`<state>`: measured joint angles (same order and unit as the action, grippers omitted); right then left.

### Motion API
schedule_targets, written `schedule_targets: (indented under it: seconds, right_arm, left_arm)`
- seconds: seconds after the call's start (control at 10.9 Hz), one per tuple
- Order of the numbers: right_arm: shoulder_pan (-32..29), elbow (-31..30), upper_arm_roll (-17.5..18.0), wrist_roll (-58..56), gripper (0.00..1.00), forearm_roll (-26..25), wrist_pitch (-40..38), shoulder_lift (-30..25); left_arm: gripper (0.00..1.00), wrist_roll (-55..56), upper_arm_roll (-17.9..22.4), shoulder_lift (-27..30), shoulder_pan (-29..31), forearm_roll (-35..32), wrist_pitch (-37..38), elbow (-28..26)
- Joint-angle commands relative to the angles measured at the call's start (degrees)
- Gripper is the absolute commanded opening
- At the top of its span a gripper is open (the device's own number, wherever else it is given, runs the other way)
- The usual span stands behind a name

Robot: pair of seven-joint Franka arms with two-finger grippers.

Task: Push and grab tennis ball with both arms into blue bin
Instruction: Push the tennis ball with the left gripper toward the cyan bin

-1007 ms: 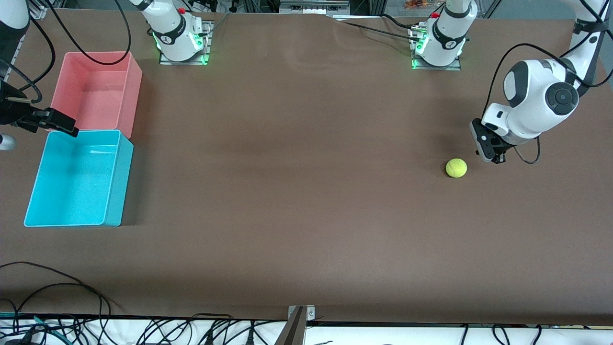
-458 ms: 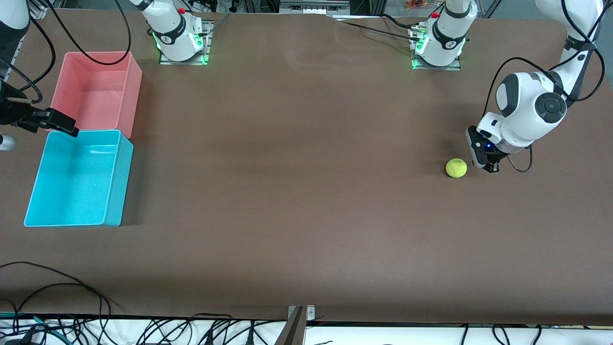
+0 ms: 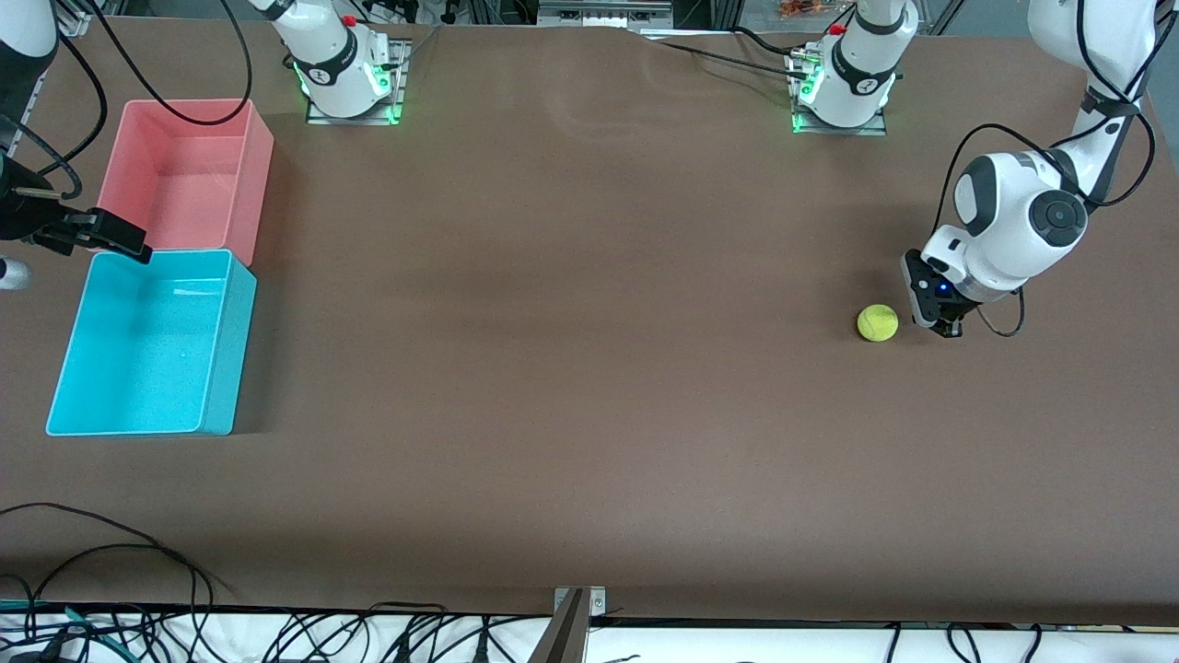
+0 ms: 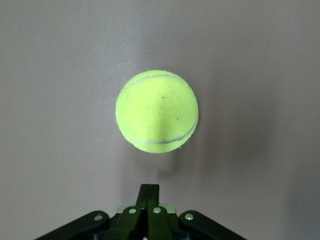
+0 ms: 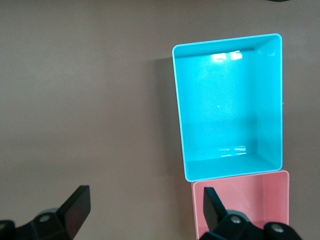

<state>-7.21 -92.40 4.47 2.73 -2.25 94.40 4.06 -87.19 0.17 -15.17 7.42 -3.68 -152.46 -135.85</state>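
The yellow-green tennis ball [image 3: 878, 323] rests on the brown table toward the left arm's end. My left gripper [image 3: 945, 329] is low beside it, on the side away from the bins, and shut with nothing in it. In the left wrist view the ball [image 4: 157, 111] sits just ahead of the closed gripper [image 4: 150, 187], with a small gap between them. The blue bin [image 3: 230, 350] stands at the right arm's end with nothing in it. My right gripper [image 3: 92, 241] waits open, over the spot where the two bins meet. In the right wrist view, that gripper [image 5: 145, 202] holds nothing and the blue bin [image 5: 178, 110] is visible.
A pink bin [image 3: 261, 175] touches the blue bin, farther from the front camera, and also appears in the right wrist view [image 5: 245, 205]. A wide stretch of bare table [image 3: 553, 322] lies between the ball and the bins. Loose cables [image 3: 138, 571] run along the front edge.
My left gripper has come down and closer to the ball. The ball, the bins and the right arm have not moved.
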Motion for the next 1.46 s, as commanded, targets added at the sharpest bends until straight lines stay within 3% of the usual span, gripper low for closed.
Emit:
schedule_targets:
  seconds: [0.0,0.82,1.01,1.19,1.37]
  right_arm:
    - [0.2,-0.3,0.2,0.6,1.00,-1.2,0.3,-0.1]
    - [0.2,-0.3,0.2,0.6,1.00,-1.1,0.4,0.0]
    - [0.2,-0.3,0.2,0.6,1.00,-1.1,0.4,0.1]
    - [0.2,-0.3,0.2,0.6,1.00,-1.2,0.5,0.1]
    - [0.2,-0.3,0.2,0.6,1.00,-1.2,0.6,0.3]
  left_arm:
    - [0.00,-1.1,0.1,-1.4,0.2,-1.0,-0.8,0.9]
    - [0.00,4.1,-0.1,-2.8,-3.5,-0.2,-0.9,0.8]
    - [0.00,12.4,-0.6,-3.2,-7.0,-0.2,-0.8,1.0]
    - [0.00,33.5,-6.5,-3.3,-10.5,-1.2,2.1,5.0]
    - [0.00,38.0,-7.1,-2.9,-11.4,-2.9,3.6,5.3]
